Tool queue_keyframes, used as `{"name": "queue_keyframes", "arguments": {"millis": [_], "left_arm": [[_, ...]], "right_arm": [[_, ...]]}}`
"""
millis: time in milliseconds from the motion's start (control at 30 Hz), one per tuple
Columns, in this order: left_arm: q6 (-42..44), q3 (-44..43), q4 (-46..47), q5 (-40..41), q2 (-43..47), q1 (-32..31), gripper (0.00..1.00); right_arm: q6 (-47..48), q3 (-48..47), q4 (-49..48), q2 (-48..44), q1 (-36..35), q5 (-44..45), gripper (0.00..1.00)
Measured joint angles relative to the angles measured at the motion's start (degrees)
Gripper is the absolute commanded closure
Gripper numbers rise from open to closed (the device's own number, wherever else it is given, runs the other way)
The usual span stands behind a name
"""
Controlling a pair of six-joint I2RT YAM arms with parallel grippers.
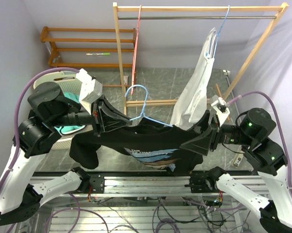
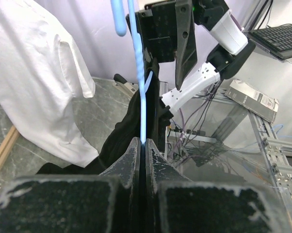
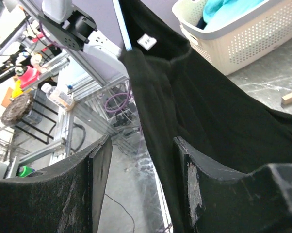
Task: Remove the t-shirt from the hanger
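Note:
A black t-shirt point(image 1: 146, 141) with a blue print hangs on a light blue hanger point(image 1: 141, 99), held up in the air between my two arms. My left gripper point(image 1: 131, 121) is shut on the hanger's wire near the shirt's collar. In the left wrist view the blue wire point(image 2: 143, 111) runs straight out from between the shut jaws point(image 2: 143, 143), with black cloth point(image 2: 129, 131) beside it. My right gripper point(image 1: 184, 145) is at the shirt's right shoulder. Its jaws point(image 3: 142, 145) stand open, and a fold of the black shirt point(image 3: 209, 107) hangs between them against the right finger point(image 3: 187, 165).
A white garment point(image 1: 197, 92) hangs on a blue hanger from the wooden rack point(image 1: 199, 7), just behind the right gripper. A red hanger point(image 1: 135, 48) hangs from the same rail. A white laundry basket point(image 1: 68, 87) with teal cloth stands behind the left arm, with a wooden shelf point(image 1: 88, 48) beyond it.

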State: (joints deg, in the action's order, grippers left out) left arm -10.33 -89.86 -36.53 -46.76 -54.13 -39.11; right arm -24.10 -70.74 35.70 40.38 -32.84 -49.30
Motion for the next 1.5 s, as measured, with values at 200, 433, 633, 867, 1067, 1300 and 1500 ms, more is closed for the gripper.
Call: {"name": "queue_keyframes", "arguments": {"millis": [200,433,633,867,1067,1300,1500], "left_arm": [[0.31,-2.58,-1.25,1.49,1.01,0.00,0.93],[0.17,-4.04,-1.70,2.21,1.51,0.00,0.93],[-0.22,-5.14,-3.02,3.06,1.36,0.00,0.93],[-0.11,-6.93,-4.63,4.68,1.40,0.00,0.93],[0.52,-8.50,-5.84,6.14,1.57,0.00,0.93],[0.70,-8.76,-6.27,6.84,2.08,0.00,0.93],[0.66,-8.76,-6.23,7.17,2.32,-0.02,0.93]], "right_arm": [[3.50,0.79,5.07,-4.46,0.00,2.45,0.48],[5.53,2.47,7.30,-6.95,0.00,3.78,0.94],[6.38,2.93,10.10,-7.54,0.00,7.17,1.00],[7.06,0.61,14.45,-9.46,0.00,16.59,1.00],[6.54,-1.68,17.86,-10.75,-0.02,26.36,1.00],[2.91,-2.78,21.14,-15.41,-0.31,41.20,1.00],[-1.66,-3.56,23.34,-18.73,-2.60,50.42,1.00]]}}
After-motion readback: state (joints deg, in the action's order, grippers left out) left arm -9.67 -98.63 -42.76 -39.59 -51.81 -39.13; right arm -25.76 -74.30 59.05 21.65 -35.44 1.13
